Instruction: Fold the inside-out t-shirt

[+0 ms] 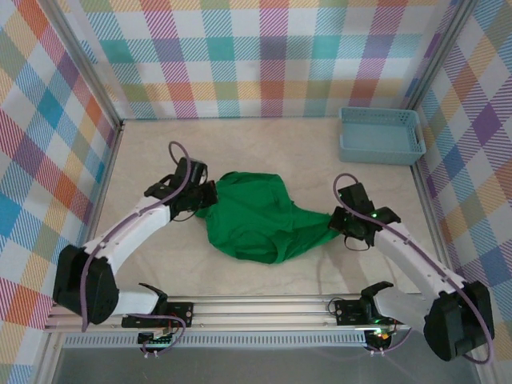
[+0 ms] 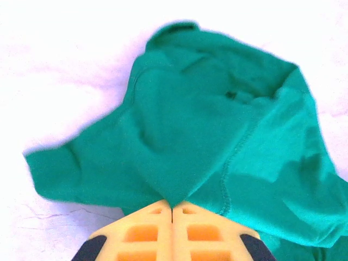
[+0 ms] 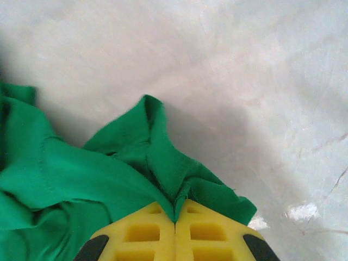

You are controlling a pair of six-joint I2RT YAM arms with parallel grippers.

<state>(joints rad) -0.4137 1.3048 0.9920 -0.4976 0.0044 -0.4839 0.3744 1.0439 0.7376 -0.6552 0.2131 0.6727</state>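
The bright green t-shirt (image 1: 254,214) lies bunched in the middle of the table, stretched between both arms. My left gripper (image 1: 210,197) is at its left edge, shut on a pinch of the fabric. In the left wrist view the yellow fingers (image 2: 157,223) press together on a pulled-up point of the t-shirt (image 2: 217,141). My right gripper (image 1: 336,222) is at the cloth's right end, also shut on it. From the right wrist, the fingers (image 3: 152,228) clamp a fold of the t-shirt (image 3: 109,174), with seams showing on the cloth.
A light blue plastic basket (image 1: 381,134) stands at the back right corner. Checkered walls close in the table on three sides. Bare tabletop (image 1: 264,136) lies behind the shirt, and the arms' mounting rail (image 1: 256,308) runs along the near edge.
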